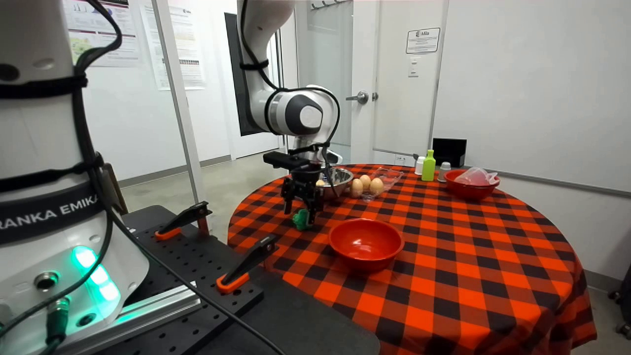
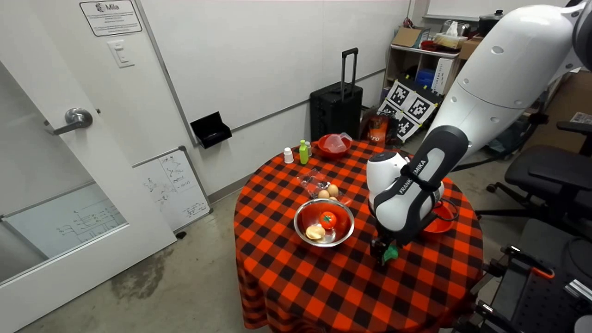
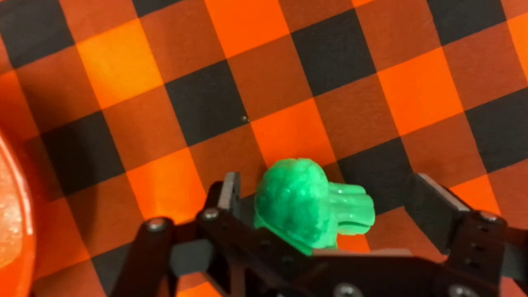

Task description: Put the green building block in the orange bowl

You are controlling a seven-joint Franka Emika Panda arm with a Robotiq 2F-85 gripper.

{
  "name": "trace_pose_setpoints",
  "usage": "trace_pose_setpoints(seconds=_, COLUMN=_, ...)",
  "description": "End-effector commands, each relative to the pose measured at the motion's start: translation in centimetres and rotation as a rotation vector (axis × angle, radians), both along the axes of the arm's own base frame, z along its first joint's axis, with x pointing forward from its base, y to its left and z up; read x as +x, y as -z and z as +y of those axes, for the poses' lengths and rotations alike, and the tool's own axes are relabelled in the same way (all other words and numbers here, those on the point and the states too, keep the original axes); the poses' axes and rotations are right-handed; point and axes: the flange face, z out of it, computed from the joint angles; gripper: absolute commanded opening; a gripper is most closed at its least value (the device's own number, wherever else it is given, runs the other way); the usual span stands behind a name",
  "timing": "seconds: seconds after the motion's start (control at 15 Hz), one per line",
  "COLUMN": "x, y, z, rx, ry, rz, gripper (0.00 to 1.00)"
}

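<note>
The green block [image 3: 313,206], a rounded dome with a stubby stem, seems to rest on the checked cloth [image 1: 443,256], between the gripper's [image 3: 335,198] fingers [image 3: 437,210]. My jaws stand wide apart with nothing pinched: the wrist view shows a plain gap beyond the stem, while the dome sits nearer the opposite finger; whether it touches there I can't tell.

I take the step in hand to be the grasp. The block runs lengthwise from finger to finger, so squeezing as I am would press dome against stem end, and it may slide or pivot. I'd rather turn the wrist a quarter and pinch across the dome; failing that, centre first, get low enough to catch the thickest part, and close slowly.

The orange bowl [image 1: 366,245] sits near, at the left edge of my wrist view, so I want the lift to clear its rim before any sideways travel. The steel bowl [image 2: 346,222] also stands near the gripper, eggs [image 1: 365,182] beside it, so I'd keep swings small.
</note>
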Motion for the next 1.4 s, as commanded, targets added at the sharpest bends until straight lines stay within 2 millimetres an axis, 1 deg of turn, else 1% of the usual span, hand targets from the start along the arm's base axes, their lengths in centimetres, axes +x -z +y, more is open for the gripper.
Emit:
trace_pose_setpoints(seconds=0.0, x=0.8, y=1.7, z=0.1, rx=-0.022, ry=0.011, rz=0.016, gripper=0.75)
trace_pose_setpoints(seconds=0.07, x=0.8, y=2.0, z=0.0, rx=-0.023, ry=0.012, rz=0.018, gripper=0.74)
trace_pose_setpoints(seconds=0.27, x=1.0, y=2.4, z=0.0, rx=-0.027, ry=0.019, rz=0.019, gripper=0.53)
trace_pose_setpoints(seconds=0.33, x=1.1, y=2.3, z=0.0, rx=-0.028, ry=0.020, rz=0.018, gripper=0.44)
trace_pose_setpoints(seconds=0.4, x=1.2, y=2.1, z=0.0, rx=-0.029, ry=0.021, rz=0.014, gripper=0.38)
trace_pose_setpoints(seconds=0.6, x=1.3, y=1.5, z=0.1, rx=-0.033, ry=0.019, rz=0.000, gripper=0.37)
trace_pose_setpoints(seconds=0.73, x=1.2, y=0.4, z=0.0, rx=-0.032, ry=0.019, rz=-0.027, gripper=0.37)
trace_pose_setpoints(seconds=1.0, x=1.0, y=-3.0, z=-1.1, rx=-0.057, ry=0.035, rz=-0.092, gripper=0.37)
trace_pose_setpoints(seconds=1.13, x=0.7, y=-4.8, z=-2.6, rx=-0.077, ry=0.057, rz=-0.117, gripper=0.37)
trace_pose_setpoints(seconds=1.27, x=0.2, y=-6.4, z=-4.7, rx=-0.100, ry=0.092, rz=-0.131, gripper=0.37)
trace_pose_setpoints(seconds=1.33, x=-0.2, y=-7.1, z=-6.1, rx=-0.111, ry=0.112, rz=-0.133, gripper=0.37)
